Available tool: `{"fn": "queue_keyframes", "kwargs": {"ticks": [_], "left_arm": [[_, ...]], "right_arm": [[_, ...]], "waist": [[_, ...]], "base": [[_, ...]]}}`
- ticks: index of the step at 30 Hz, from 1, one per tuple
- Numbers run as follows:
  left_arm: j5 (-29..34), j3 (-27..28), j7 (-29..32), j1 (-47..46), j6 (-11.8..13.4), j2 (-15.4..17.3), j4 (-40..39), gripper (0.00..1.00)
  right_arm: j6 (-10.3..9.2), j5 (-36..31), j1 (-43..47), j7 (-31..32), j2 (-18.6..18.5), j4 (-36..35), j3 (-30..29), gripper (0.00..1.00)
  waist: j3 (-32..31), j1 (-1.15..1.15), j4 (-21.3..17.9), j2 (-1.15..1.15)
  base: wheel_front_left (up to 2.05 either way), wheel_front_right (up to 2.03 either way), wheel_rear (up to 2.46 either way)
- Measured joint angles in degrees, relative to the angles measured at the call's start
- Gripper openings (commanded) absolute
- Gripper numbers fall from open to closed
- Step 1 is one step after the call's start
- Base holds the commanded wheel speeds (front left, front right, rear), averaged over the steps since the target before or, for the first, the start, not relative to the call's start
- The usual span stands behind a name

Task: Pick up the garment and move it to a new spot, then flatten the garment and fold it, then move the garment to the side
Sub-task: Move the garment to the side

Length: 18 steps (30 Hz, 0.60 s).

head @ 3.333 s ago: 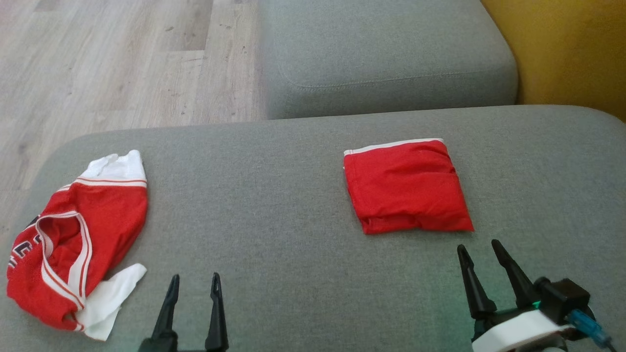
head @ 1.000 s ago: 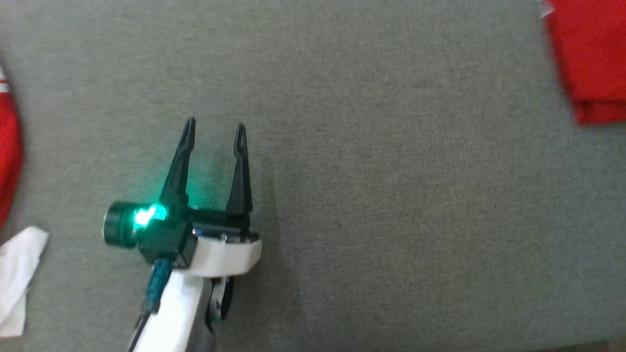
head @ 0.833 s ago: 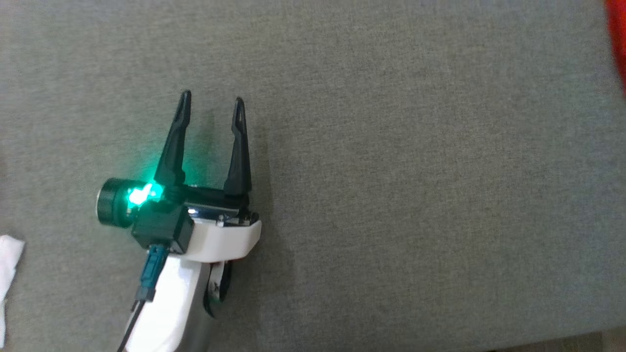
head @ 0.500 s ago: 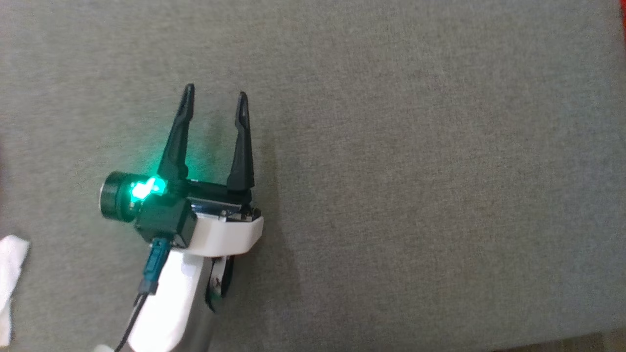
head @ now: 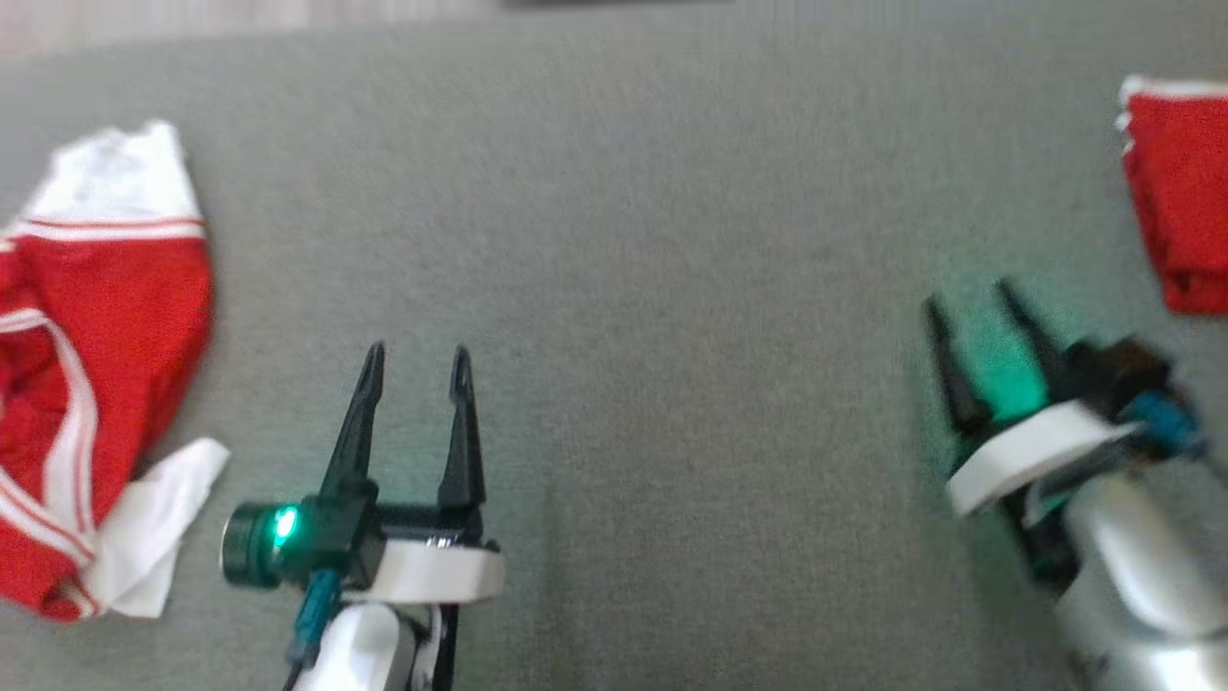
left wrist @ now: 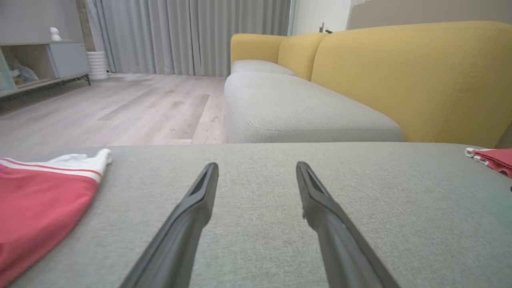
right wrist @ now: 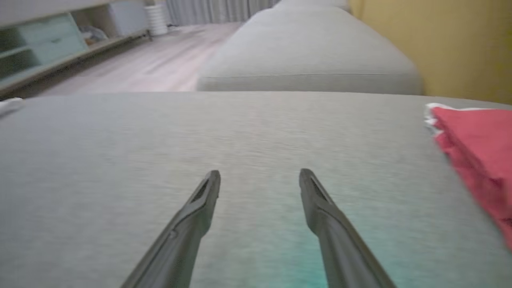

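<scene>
A crumpled red and white garment (head: 106,336) lies at the left end of the grey sofa cushion (head: 672,240); the left wrist view has it as a red and white heap (left wrist: 36,196) at the left edge. A folded red garment (head: 1185,192) rests at the right edge, seen low in the left wrist view (left wrist: 494,158) and close in the right wrist view (right wrist: 476,148). My left gripper (head: 417,350) (left wrist: 256,168) is open over bare cushion, right of the crumpled garment. My right gripper (head: 966,296) (right wrist: 260,174) is open and empty, just left of the folded garment.
Beyond the cushion's far edge stands a second grey seat (left wrist: 300,108) with a yellow backrest (left wrist: 400,72) on the right. Wooden floor (left wrist: 120,108) and a low shelf unit (left wrist: 40,64) lie to the far left.
The head camera has swung, bringing both garments and the right gripper into the picture. The left gripper stays open over the cushion. The right gripper stands open, apart from the folded garment.
</scene>
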Motion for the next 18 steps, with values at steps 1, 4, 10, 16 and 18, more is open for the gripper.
{"fn": "queue_keyframes", "kwargs": {"ticks": [1, 4, 10, 16, 18], "left_arm": [[0.0, 0.4, 0.0, 0.9, 0.1, 0.0, 0.1, 1.0], [0.7, 2.4, 0.0, 4.3, 0.2, 0.0, 0.3, 1.0], [2.8, 4.5, 0.0, 11.2, -1.6, 0.1, 0.5, 1.0], [4.1, 6.0, 0.0, 12.4, -2.7, 0.1, 1.9, 1.0], [4.1, 6.4, 0.0, 12.7, -2.7, 0.1, 2.3, 1.0]], "right_arm": [[0.0, 0.8, 1.2, -0.3, 1.0, -0.3, 1.2, 1.0], [0.0, 1.6, 5.2, -0.5, 3.9, -4.2, 1.5, 1.0], [0.0, -3.0, 17.0, -0.7, 8.1, -14.4, -3.5, 1.0], [0.0, -4.5, 23.8, -0.7, 11.1, -15.6, -8.3, 1.0], [0.0, -4.7, 24.0, -0.7, 11.6, -16.0, -9.3, 1.0]], "waist": [[-1.6, 0.0, 0.3, 0.0], [-6.3, 0.0, 1.0, 0.0], [-14.5, -0.01, 1.6, 0.0], [-18.7, 0.0, 1.4, 0.0], [-19.2, 0.01, 1.2, 0.0]], "base": [[0.0, 0.0, 0.0], [0.0, 0.0, 0.0], [0.0, 0.0, 0.0], [0.0, 0.0, 0.0], [0.0, 0.0, 0.0]]}}
